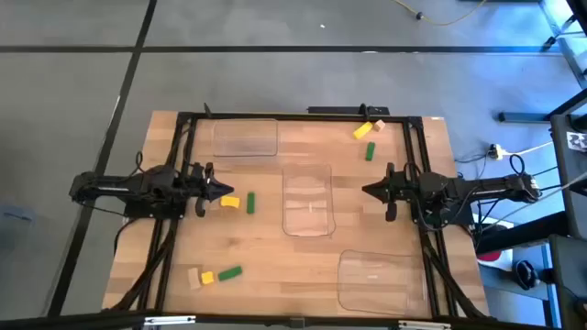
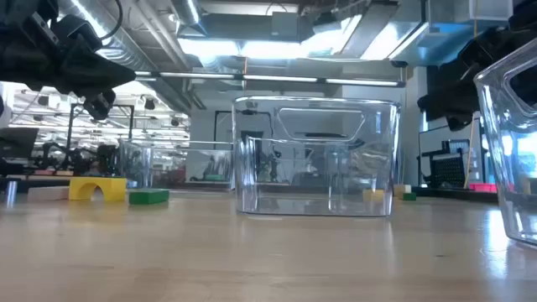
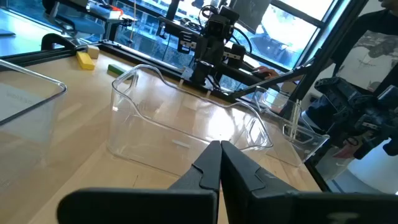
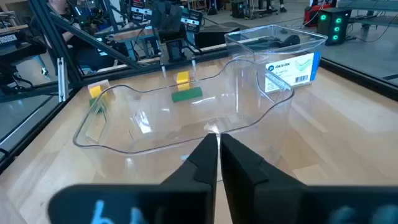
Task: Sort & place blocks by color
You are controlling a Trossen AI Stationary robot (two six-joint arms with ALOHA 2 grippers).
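Small blocks lie flat on the wooden table in three groups. A yellow, a tan and a green block are at the far right. A yellow and a green block lie left of centre. A tan, a yellow and a green block are at the near left. My left gripper hovers shut beside the left-of-centre pair, above the table. My right gripper hovers shut, right of the middle tray. Both wrist views show the fingers closed with nothing between them.
Three clear plastic trays stand on the table: one at the far left, one in the middle between the two grippers, one at the near right. A black frame runs along the table's far edge and sides.
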